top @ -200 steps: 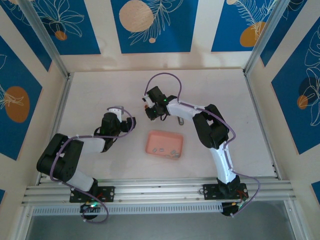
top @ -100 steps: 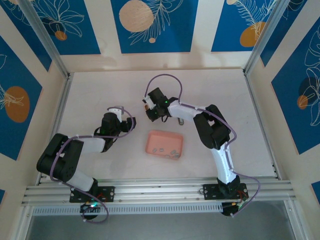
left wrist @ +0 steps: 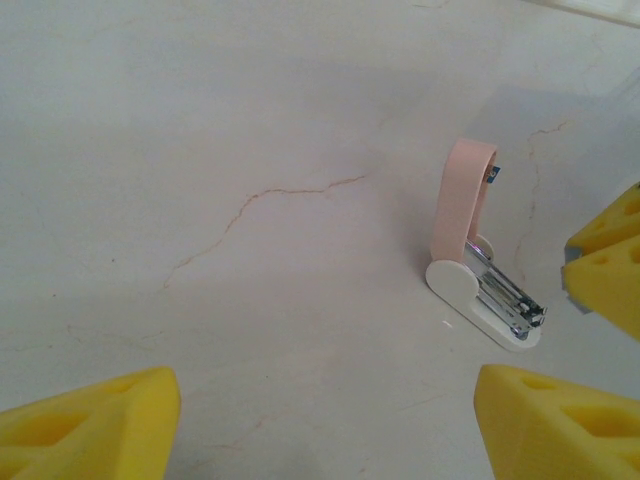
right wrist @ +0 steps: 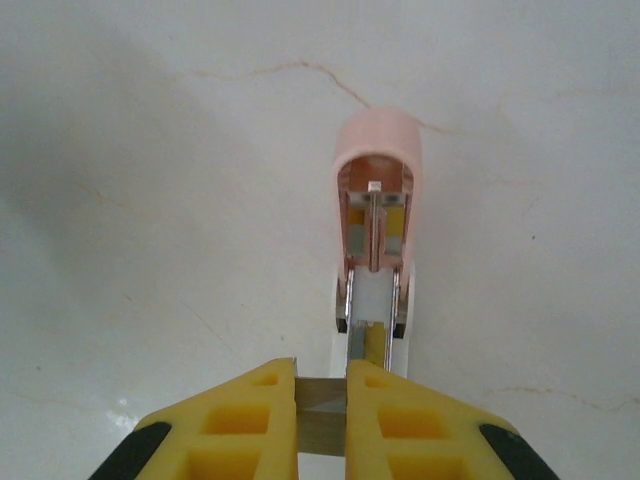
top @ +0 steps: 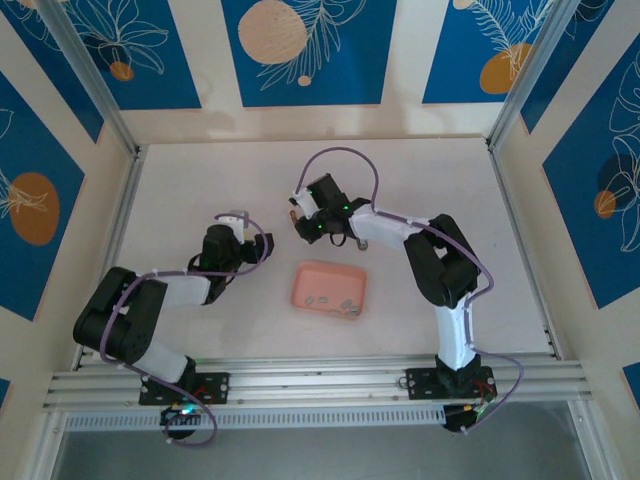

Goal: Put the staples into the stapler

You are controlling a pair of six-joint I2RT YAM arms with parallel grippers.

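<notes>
The pink-and-white stapler stands on the table with its pink lid swung upright and its metal channel exposed. My right gripper hovers just short of the channel's near end, shut on a grey strip of staples held between its yellow fingers. In the left wrist view the stapler lies ahead to the right. My left gripper is open over bare table, with nothing between its pads. In the top view the right gripper is right of the left gripper.
A shallow pink tray holding several loose staples sits in front of both grippers, mid-table. Aluminium rails run along the left and right table edges. Patterned blue walls enclose the back and sides.
The right arm's elbow and forearm have swung to the right, and its gripper has shifted slightly right and nearer with the staple strip. The left arm has not moved.
</notes>
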